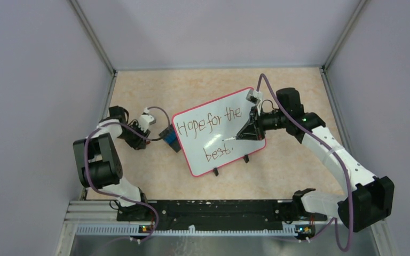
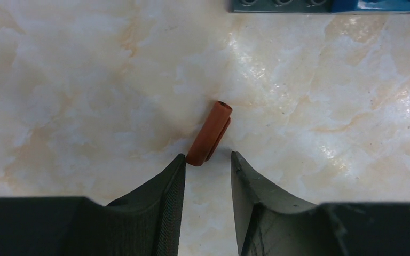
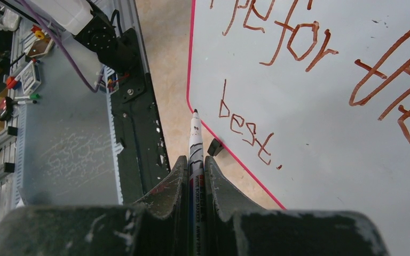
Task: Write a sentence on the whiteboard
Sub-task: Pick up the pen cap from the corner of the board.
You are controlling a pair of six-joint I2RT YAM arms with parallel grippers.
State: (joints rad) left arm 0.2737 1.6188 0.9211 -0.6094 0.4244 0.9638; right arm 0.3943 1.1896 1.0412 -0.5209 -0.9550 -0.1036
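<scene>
The whiteboard (image 1: 192,145) stands tilted mid-table on black feet, pink-framed. On it is the sentence (image 1: 208,124) "Hope for the best." in red-brown strokes, its word "best." (image 3: 245,132) close in the right wrist view. My right gripper (image 1: 243,133) (image 3: 196,160) hovers over the board's right part, shut on a white marker (image 3: 195,138) whose tip points left across the board. My left gripper (image 1: 140,140) (image 2: 207,157) is left of the board, low over the table and open. A red-brown marker cap (image 2: 209,134) lies just past its tips, touching the left fingertip (image 2: 180,159).
A blue-and-black eraser block (image 1: 170,137) (image 2: 320,5) lies between the left gripper and the board's left edge. One black board foot (image 3: 214,147) shows beside the marker. The arms' base rail (image 1: 213,210) runs along the near edge; walls close in the other sides.
</scene>
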